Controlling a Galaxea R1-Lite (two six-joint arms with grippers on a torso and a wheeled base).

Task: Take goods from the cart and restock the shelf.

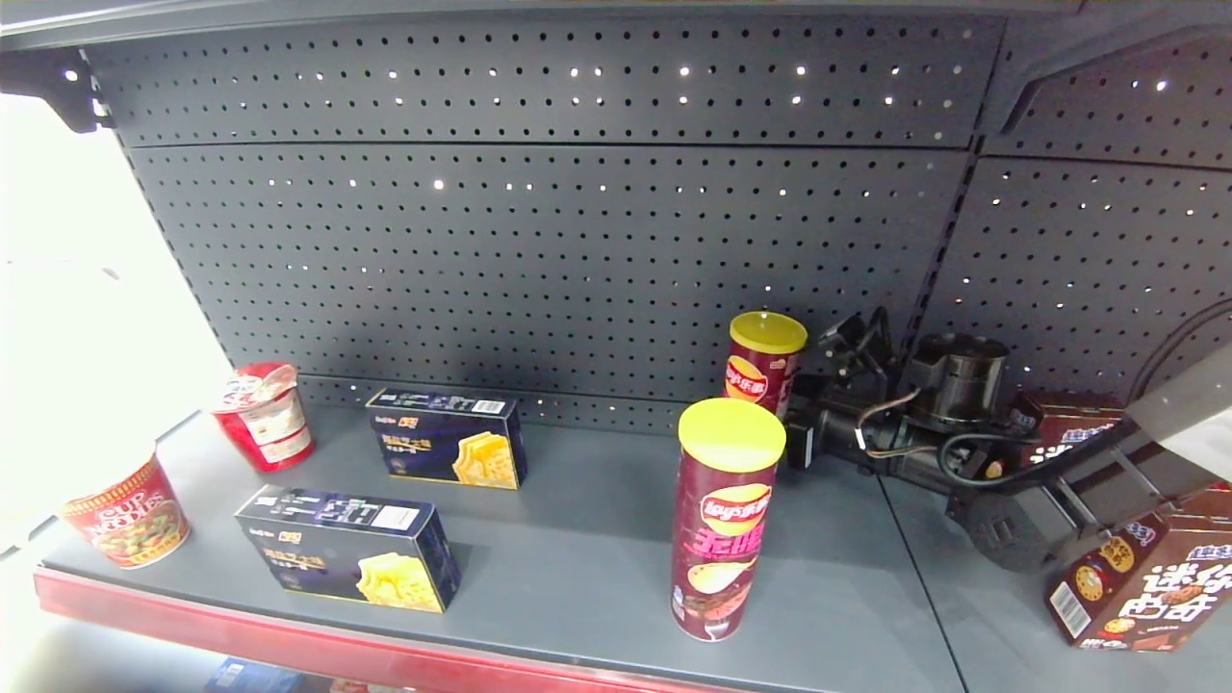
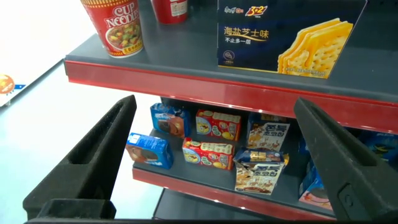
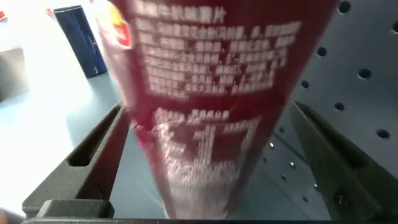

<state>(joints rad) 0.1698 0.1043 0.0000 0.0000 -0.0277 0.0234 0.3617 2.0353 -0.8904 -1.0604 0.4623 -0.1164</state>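
One chip can [image 3: 211, 56] inside widely spread right hand [image 3: 206, 109].

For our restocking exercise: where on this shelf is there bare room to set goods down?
Widest bare patch: shelf floor between the front cracker box and front chip can, back to the pegboard. Crowded: the right, where the right gripper straddles the rear chip can beside a cookie box.
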